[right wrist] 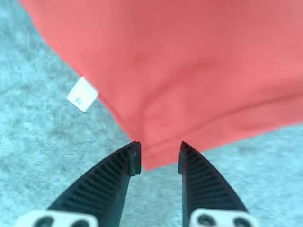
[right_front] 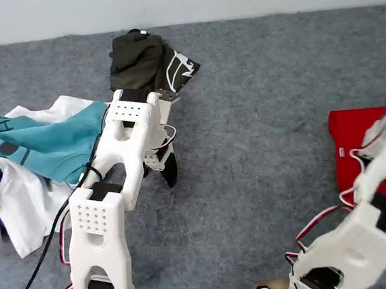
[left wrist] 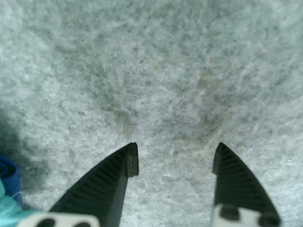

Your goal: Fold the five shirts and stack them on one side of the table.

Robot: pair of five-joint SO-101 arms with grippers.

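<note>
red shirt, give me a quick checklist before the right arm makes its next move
1. Is the right gripper open: ok.
2. Edge of the red shirt between its jaws: ok, a corner lies in the gap.
3. Jaws low enough to pinch the cloth: cannot tell.
4. Is the left gripper open and empty over the bare table: ok.
5. Other shirts folded: not ok; the teal shirt, white shirt and dark shirt lie crumpled.
</note>
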